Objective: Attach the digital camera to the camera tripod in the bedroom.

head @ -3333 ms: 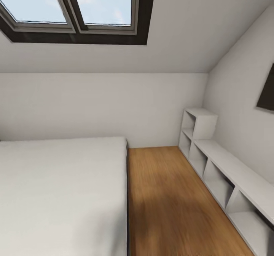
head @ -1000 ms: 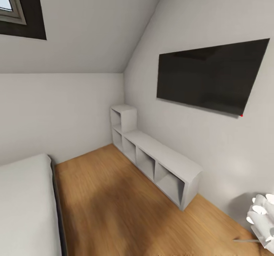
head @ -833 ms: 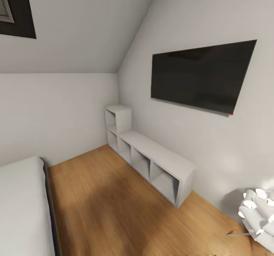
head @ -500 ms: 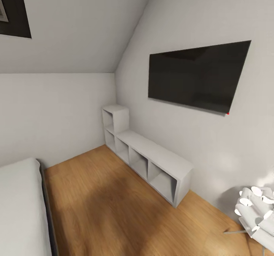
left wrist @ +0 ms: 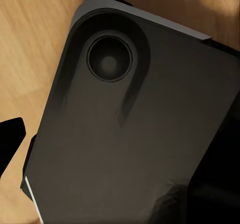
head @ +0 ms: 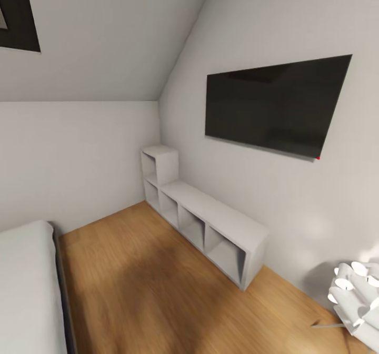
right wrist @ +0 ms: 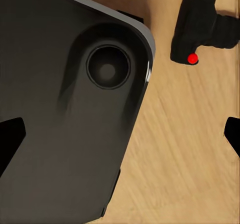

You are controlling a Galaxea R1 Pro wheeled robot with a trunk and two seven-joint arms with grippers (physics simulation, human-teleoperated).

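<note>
The bed (head: 26, 285) lies along one side of the bedroom, leaving the wood floor (head: 158, 291) open as a lane, which is probably why the robot can roll here with both arms tucked low; past it, the white cube shelves (head: 210, 212) sit flush against the wall, likely to keep that lane free, and every compartment facing the head camera looks bare; above them a dark television (head: 271, 106) hangs flat on the wall, and a white petal-shaped lamp (head: 358, 296) stands near the shelves' end. The left gripper (left wrist: 120, 144) points down at the robot's dark base (left wrist: 125, 134); one black fingertip (left wrist: 10, 143) shows, the other side is lost in shadow, so I cannot tell whether it is spread or closed; nothing is seen against that finger. The right gripper (right wrist: 120, 134) also points down over the base, its fingers spread wide and holding nothing; the digital camera (right wrist: 197, 29), black with its red dot showing, lies on the floor beyond the fingertips, well apart from both and outside the gap between them. Judging from this, the camera is not yet picked up, and the robot is scanning the room.
</note>
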